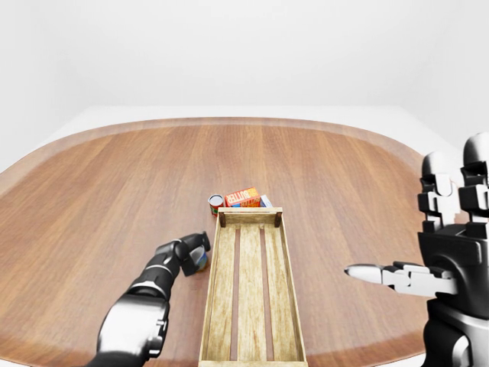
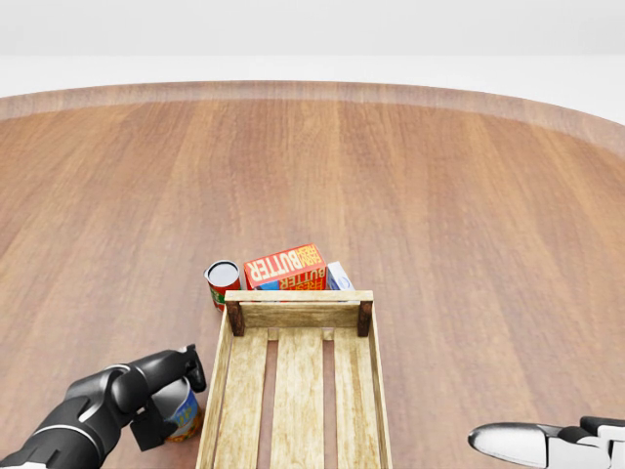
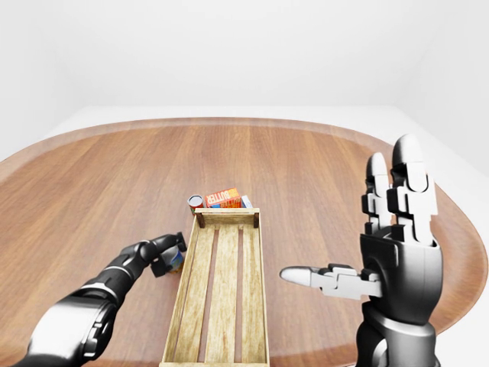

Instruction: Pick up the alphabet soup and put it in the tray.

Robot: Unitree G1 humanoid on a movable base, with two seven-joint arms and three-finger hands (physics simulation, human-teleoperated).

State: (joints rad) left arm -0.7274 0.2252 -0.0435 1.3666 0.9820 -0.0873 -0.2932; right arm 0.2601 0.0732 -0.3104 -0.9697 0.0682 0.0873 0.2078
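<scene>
The alphabet soup can [image 2: 184, 412], with a silver top and a blue and orange label, stands on the wooden table just left of the wooden tray's [image 2: 298, 315] left wall, low in the head view. My left hand [image 2: 168, 401] has its dark fingers closed round the can, which partly hides it. The can looks to be resting on the table. My right hand [image 3: 348, 222] is open and empty, raised to the right of the tray with fingers upright and thumb pointing left. The tray holds nothing.
Beyond the tray's top end lie a red and orange butter box [image 2: 285, 267], a red-labelled can [image 2: 223, 281] to its left, and a small blue and white box [image 2: 338, 277] to its right. The round table [image 1: 114, 176] spreads wide all around.
</scene>
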